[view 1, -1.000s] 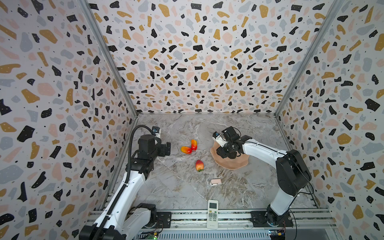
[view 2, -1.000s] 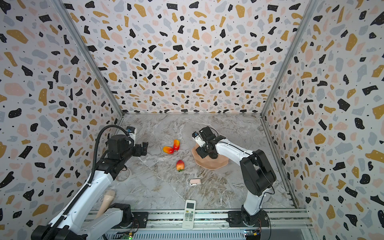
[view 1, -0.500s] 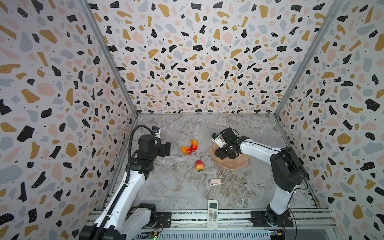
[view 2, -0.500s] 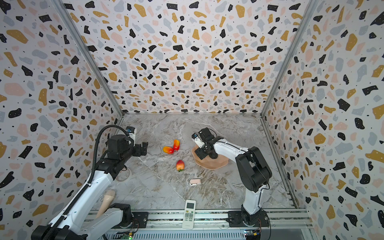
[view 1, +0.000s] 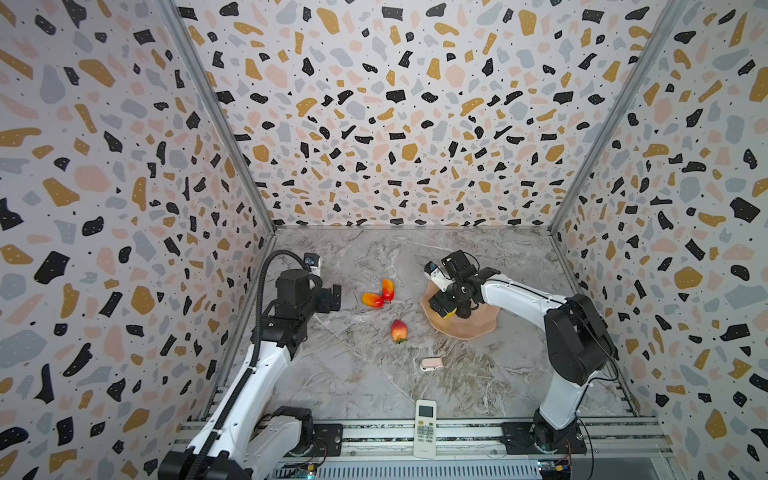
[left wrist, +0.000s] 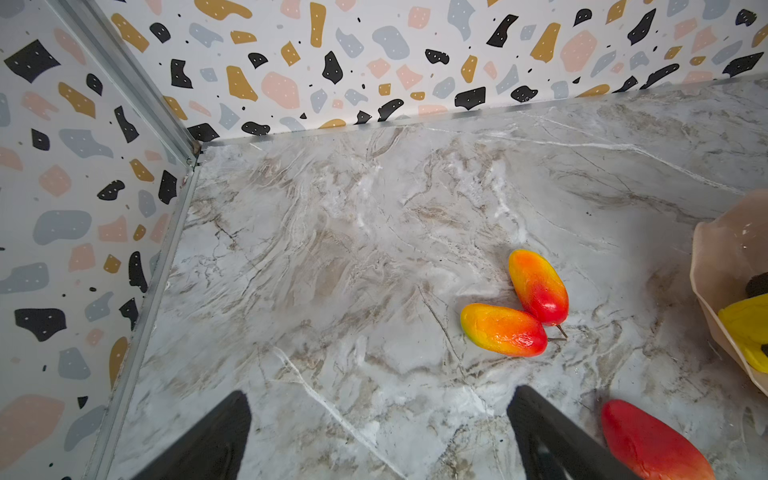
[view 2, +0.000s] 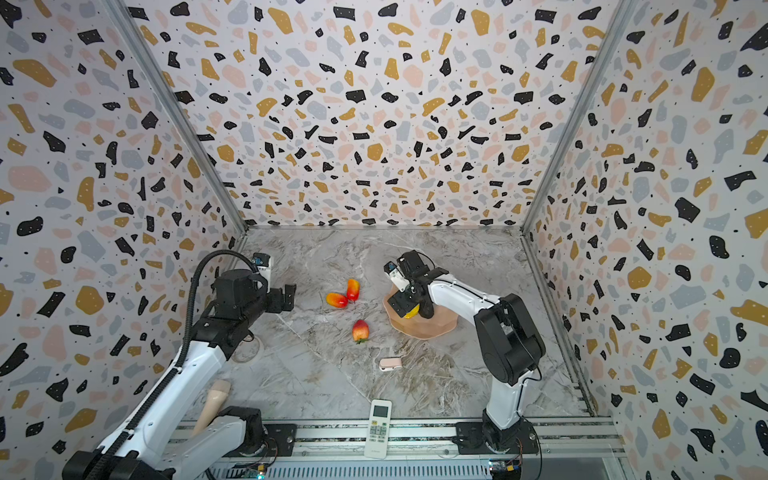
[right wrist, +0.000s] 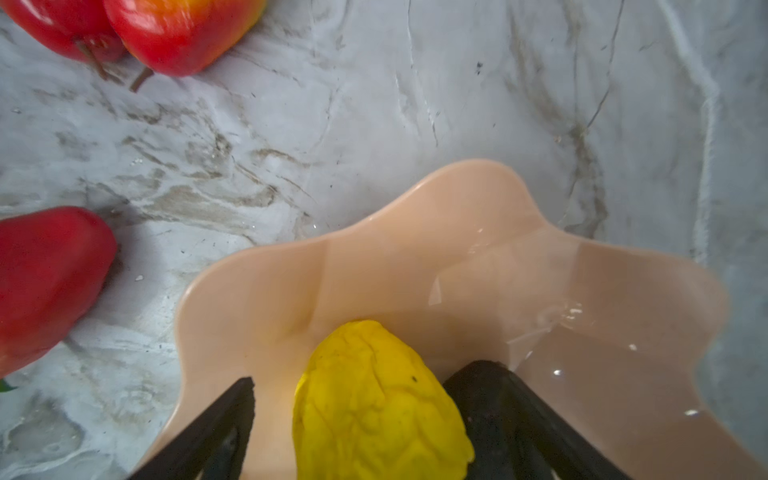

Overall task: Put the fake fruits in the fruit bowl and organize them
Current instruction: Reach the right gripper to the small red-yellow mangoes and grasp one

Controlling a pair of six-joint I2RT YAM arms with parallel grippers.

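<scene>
The salmon-pink fruit bowl (view 1: 471,328) (view 2: 434,328) stands right of centre. My right gripper (view 1: 451,309) (right wrist: 365,374) hangs low over the bowl's left part, open. A bumpy yellow fruit (right wrist: 378,407) (view 2: 410,312) lies in the bowl between the fingers, with a gap at one finger. A dark rough shape (left wrist: 758,284) beside it may be a dark fruit. Two red-orange ovals (view 1: 387,289) (view 1: 372,299) touch each other on the marble left of the bowl. The strawberry (view 1: 398,331) lies nearer the front. My left gripper (view 1: 332,297) (left wrist: 380,399) is open and empty, left of the ovals.
A small pink-white gadget (view 1: 431,364) lies in front of the bowl. A white remote (view 1: 424,428) rests at the front rail. A beige cone-like piece (view 2: 216,399) leans by the left arm's base. Patterned walls close in the left, back and right.
My right gripper has opened wide over the bowl and let go of the yellow fruit, which now lies in the bowl. The left arm has not moved.
</scene>
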